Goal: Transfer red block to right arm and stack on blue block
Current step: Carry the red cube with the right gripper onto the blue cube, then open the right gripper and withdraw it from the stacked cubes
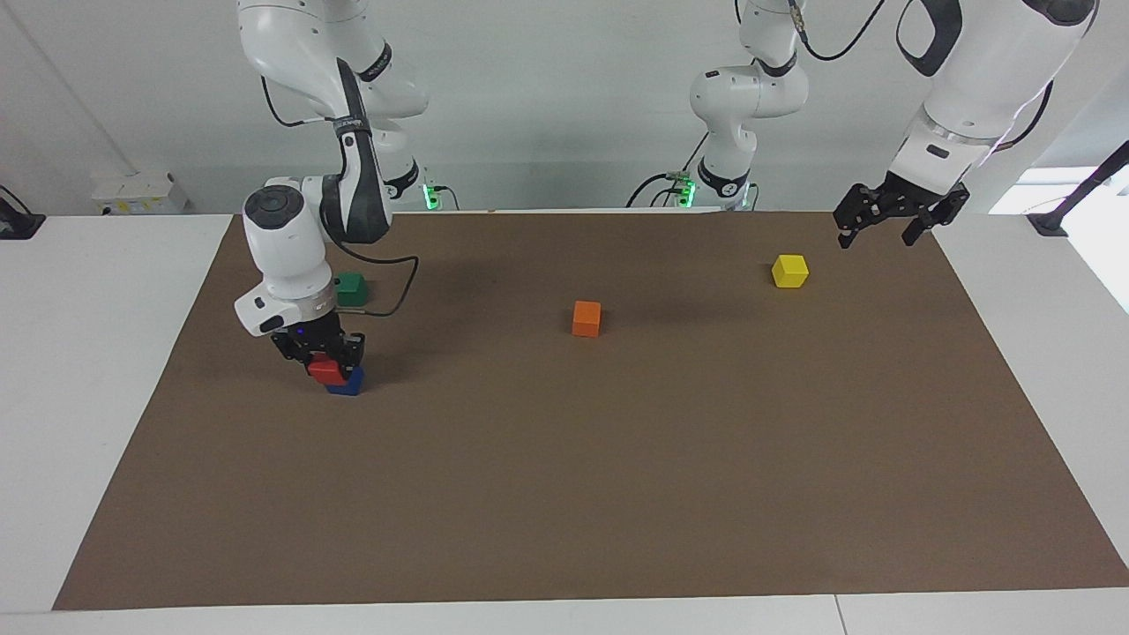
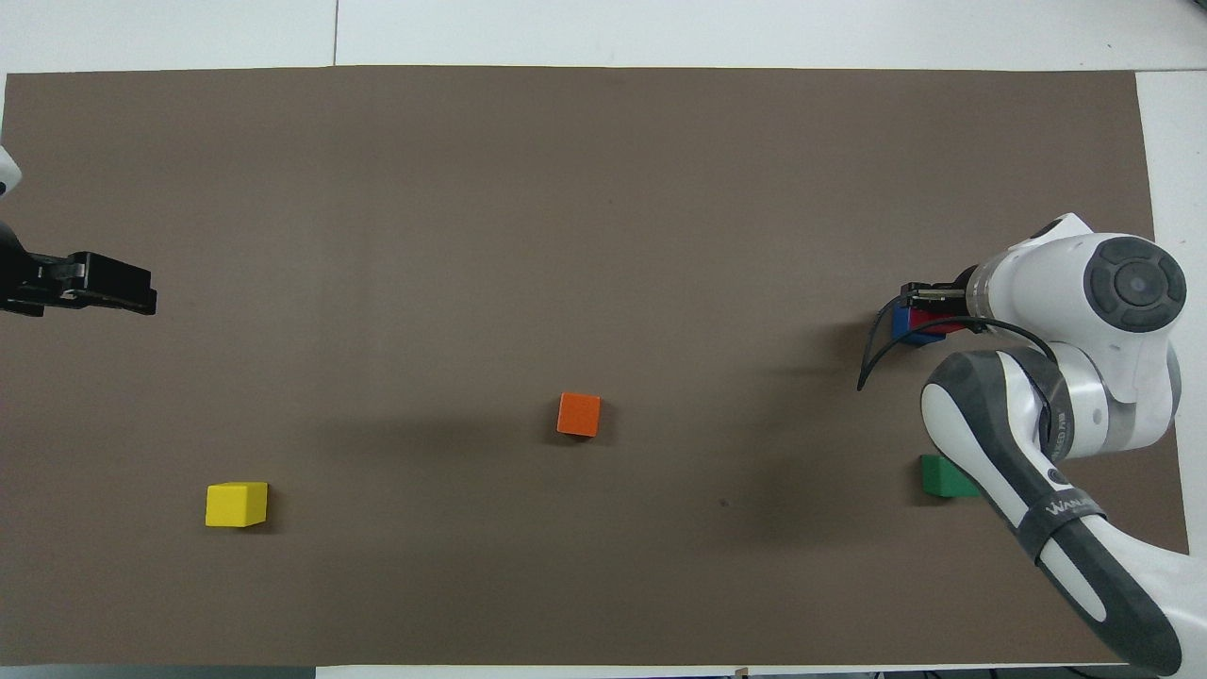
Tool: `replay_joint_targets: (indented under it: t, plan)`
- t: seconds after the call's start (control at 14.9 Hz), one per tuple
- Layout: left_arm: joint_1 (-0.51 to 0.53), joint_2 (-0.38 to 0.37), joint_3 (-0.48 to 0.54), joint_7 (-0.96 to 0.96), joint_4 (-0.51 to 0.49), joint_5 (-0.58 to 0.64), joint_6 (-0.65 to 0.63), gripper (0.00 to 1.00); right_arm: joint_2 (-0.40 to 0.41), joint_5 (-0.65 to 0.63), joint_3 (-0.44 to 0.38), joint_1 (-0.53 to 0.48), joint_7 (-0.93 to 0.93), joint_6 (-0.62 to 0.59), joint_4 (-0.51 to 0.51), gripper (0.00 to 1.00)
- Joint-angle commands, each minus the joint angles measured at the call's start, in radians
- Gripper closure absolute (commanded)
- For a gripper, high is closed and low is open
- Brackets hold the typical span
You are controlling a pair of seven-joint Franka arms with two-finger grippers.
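Observation:
The red block (image 1: pixel 326 370) rests on top of the blue block (image 1: pixel 347 382) on the brown mat, toward the right arm's end of the table. My right gripper (image 1: pixel 325 357) is down on the stack with its fingers around the red block. In the overhead view the gripper covers part of the red block (image 2: pixel 929 324) and the blue block (image 2: pixel 901 322). My left gripper (image 1: pixel 886 231) hangs in the air, empty, over the mat's edge at the left arm's end; it also shows in the overhead view (image 2: pixel 132 294). That arm waits.
A green cube (image 1: pixel 351 288) lies nearer to the robots than the stack, close to the right arm's cable. An orange cube (image 1: pixel 586 318) sits mid-mat. A yellow cube (image 1: pixel 789 271) lies toward the left arm's end, near the left gripper.

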Motion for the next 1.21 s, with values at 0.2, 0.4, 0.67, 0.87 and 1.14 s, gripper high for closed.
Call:
replay_joint_targets:
  t: [0.2, 0.4, 0.67, 0.87, 1.14]
  plan:
    - [0.000, -0.020, 0.003, 0.013, -0.017, -0.019, 0.025, 0.00, 0.000, -0.018, 0.010, -0.025, 0.028, -0.038, 0.010, 0.00]
    - [-0.001, -0.020, 0.003, 0.013, -0.019, -0.019, 0.024, 0.00, -0.013, -0.018, 0.010, -0.017, 0.023, -0.148, 0.079, 0.00]
    - [-0.004, -0.019, 0.002, 0.020, -0.022, -0.019, 0.022, 0.00, -0.056, -0.015, 0.024, -0.012, -0.120, -0.332, 0.194, 0.00]
    - [-0.003, -0.023, 0.006, 0.013, -0.031, -0.019, 0.008, 0.00, -0.111, 0.101, 0.024, -0.018, -0.225, -0.455, 0.266, 0.00]
    - [0.003, -0.026, 0.006, 0.013, -0.036, -0.019, 0.010, 0.00, -0.140, 0.155, 0.020, -0.023, -0.265, -0.678, 0.408, 0.00]
